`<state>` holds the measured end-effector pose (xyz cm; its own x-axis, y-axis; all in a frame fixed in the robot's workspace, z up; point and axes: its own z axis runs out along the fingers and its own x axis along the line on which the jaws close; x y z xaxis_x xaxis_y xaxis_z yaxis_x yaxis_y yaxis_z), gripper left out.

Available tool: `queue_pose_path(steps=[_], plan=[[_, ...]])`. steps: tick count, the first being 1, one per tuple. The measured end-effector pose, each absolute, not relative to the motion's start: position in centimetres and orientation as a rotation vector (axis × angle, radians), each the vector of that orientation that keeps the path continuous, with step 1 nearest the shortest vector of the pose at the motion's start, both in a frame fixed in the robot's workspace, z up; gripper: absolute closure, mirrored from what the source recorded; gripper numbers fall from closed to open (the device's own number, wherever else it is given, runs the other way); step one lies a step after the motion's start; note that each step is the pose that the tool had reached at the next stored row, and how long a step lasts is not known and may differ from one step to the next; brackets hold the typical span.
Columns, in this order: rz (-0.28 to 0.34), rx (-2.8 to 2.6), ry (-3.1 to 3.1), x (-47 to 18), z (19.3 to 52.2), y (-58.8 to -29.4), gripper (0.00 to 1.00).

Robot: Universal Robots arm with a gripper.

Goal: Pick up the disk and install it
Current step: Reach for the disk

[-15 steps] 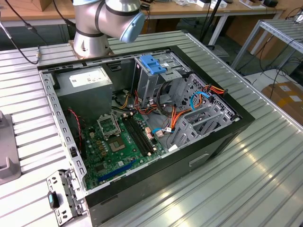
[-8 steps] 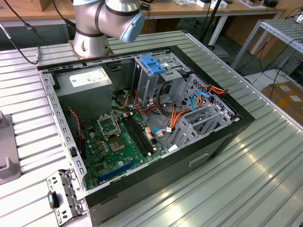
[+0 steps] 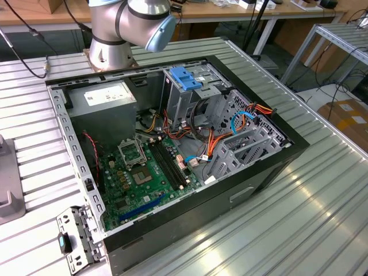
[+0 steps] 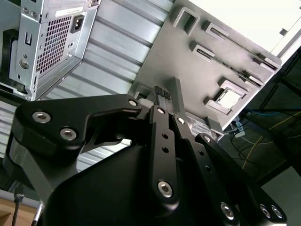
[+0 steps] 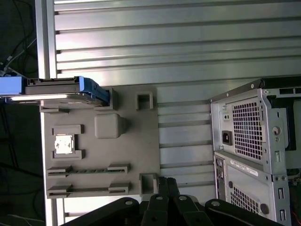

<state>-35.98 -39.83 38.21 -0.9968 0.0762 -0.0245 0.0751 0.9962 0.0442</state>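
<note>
The fixture plate (image 5: 131,155) is a flat matt-grey slab with raised rectangular blocks, narrow slots and square pockets moulded into its face. It lies on the ribbed aluminium table (image 5: 164,37).

The disk (image 5: 56,87) stands on its long edge in a holder at one corner of the plate. It is a thin silver-grey metal slab with glossy bright blue plastic capping its ends. A small shiny square chip (image 5: 63,143) sits in a shallow pocket of the plate, a little way from the disk.

The gripper (image 5: 165,181) hangs over the plate's edge opposite the disk, well apart from it. It is made of black metal links with round silver screw heads. In the second wrist view its slim fingers (image 4: 161,94) lie pressed together with nothing between them, the tips near a small upright block of the plate.

Beside the plate stands the computer case (image 5: 249,132), its perforated grey steel rear facing the plate. In the exterior view the case (image 3: 241,195) lies open.
</note>
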Motion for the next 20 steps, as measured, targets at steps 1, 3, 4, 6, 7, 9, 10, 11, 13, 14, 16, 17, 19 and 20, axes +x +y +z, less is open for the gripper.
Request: queue_pose_path(steps=[1,3,4,6,7,9,10,11,13,14,16,17,19,20], plan=[[0.067,0.118,3.112,-36.02,38.2,-39.83,0.9],[0.067,0.118,3.112,-36.08,38.19,-39.83,0.9],[0.067,0.118,3.112,-36.12,38.18,-39.83,0.9],[0.067,0.118,3.112,-36.17,38.16,-39.83,0.9],[0.067,0.118,3.112,-36.2,38.16,-39.83,0.9],[0.067,0.118,3.112,-36.26,38.14,-39.83,0.9],[0.067,0.118,3.112,-36.28,38.13,-39.83,0.9],[0.067,0.118,3.112,-36.31,38.13,-39.83,0.9],[0.067,0.118,3.112,-36.36,38.11,-39.83,0.9],[0.067,0.118,3.112,-36.38,38.11,-39.83,0.9],[0.067,0.118,3.112,-36.43,38.09,-39.83,0.9],[0.067,0.118,3.112,-36.45,38.09,-39.83,0.9],[0.067,0.118,3.112,-36.51,38.07,-39.83,0.9],[0.067,0.118,3.112,-36.54,38.07,-39.83,0.9]])
